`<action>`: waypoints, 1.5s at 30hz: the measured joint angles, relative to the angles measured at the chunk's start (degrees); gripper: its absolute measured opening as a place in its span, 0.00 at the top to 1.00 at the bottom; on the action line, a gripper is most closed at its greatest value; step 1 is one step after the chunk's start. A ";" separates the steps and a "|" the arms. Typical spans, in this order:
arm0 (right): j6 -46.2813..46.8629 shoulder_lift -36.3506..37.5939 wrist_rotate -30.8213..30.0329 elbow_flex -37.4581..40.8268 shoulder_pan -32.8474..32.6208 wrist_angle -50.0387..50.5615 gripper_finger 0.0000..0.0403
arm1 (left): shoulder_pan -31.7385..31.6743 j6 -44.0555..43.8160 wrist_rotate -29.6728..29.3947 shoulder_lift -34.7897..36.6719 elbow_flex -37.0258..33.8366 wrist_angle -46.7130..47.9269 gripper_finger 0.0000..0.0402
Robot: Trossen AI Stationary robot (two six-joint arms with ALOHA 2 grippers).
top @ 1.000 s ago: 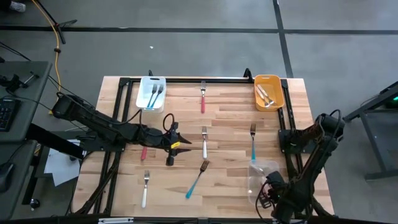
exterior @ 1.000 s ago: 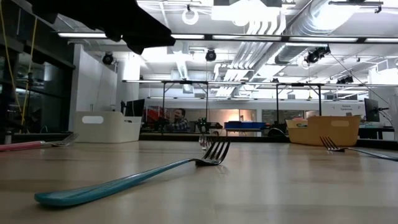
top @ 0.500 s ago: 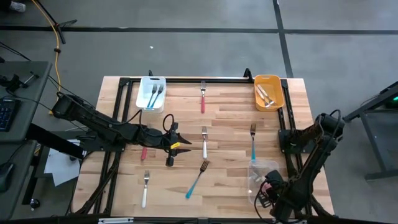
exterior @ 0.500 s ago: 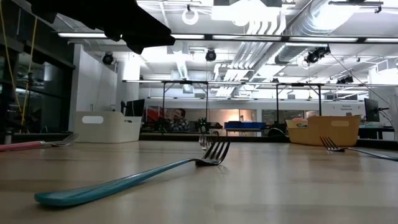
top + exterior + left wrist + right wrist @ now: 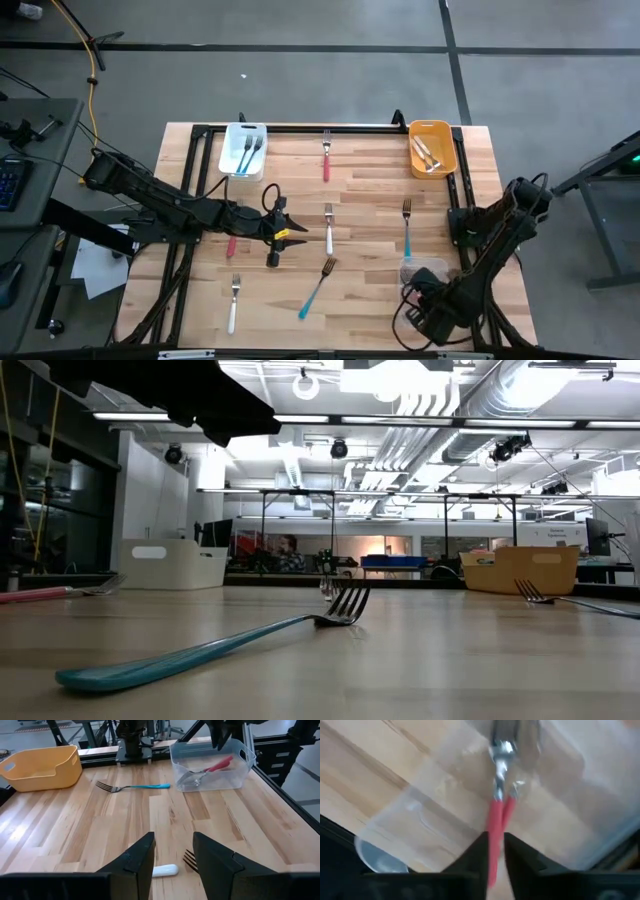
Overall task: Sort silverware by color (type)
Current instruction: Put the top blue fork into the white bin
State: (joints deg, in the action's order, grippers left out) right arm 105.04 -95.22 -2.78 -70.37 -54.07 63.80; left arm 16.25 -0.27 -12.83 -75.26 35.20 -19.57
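Forks with coloured handles lie flat on the wooden table: red [image 5: 326, 160], white [image 5: 329, 230], teal [image 5: 407, 228], teal [image 5: 316, 290], white [image 5: 233, 308]. Two red forks [image 5: 216, 766] lie in the clear bin [image 5: 235, 775], tines on its floor, handles leaning up on its wall. My right gripper [image 5: 494, 840] hangs over that bin, pointing down, fingers nearly together; the red handles [image 5: 496, 820] show below the narrow gap. My left gripper [image 5: 173, 842] hovers open above the table's middle [image 5: 283, 232], just left of the white fork's handle end [image 5: 165, 870].
A white bin [image 5: 243, 150] holding dark forks stands at the far left. An orange bin [image 5: 432, 148] with pale cutlery stands at the far right. Another red handle [image 5: 231, 246] shows under my left arm. Black frame rails [image 5: 330, 128] run along the table's edges.
My right gripper has shifted a little toward the table's left edge over the clear bin and has rolled about its own axis; its arm now covers more of the bin. My left arm has kept still.
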 joint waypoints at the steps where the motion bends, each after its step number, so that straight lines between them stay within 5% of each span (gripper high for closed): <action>1: -2.58 0.00 -1.40 0.00 0.54 -0.31 0.95 | 0.04 0.10 -0.01 0.00 0.00 0.00 0.68; 15: -50.29 0.00 -16.49 0.00 14.59 -6.47 1.00 | 1.60 1.35 -0.01 -7.44 0.02 -11.24 0.71; 23: -80.76 0.00 -18.25 0.00 28.64 -18.90 1.00 | 0.55 2.95 0.01 -12.22 0.02 -17.72 0.89; 28: -95.09 0.02 -13.82 2.76 36.86 -33.07 1.00 | 0.55 3.01 0.01 -12.09 0.02 -17.86 0.99; 38: -102.27 0.24 -5.04 20.52 46.05 -65.35 1.00 | 0.37 -0.83 -0.40 -12.02 -8.56 -30.11 1.00; 45: -102.43 0.26 -4.25 25.52 50.21 -72.04 1.00 | 0.16 -5.15 -5.19 -11.63 -15.28 -35.62 1.00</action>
State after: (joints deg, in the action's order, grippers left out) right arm 2.61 -94.96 -7.02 -44.85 -3.86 -8.23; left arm 16.41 -5.42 -18.02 -86.89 19.92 -55.20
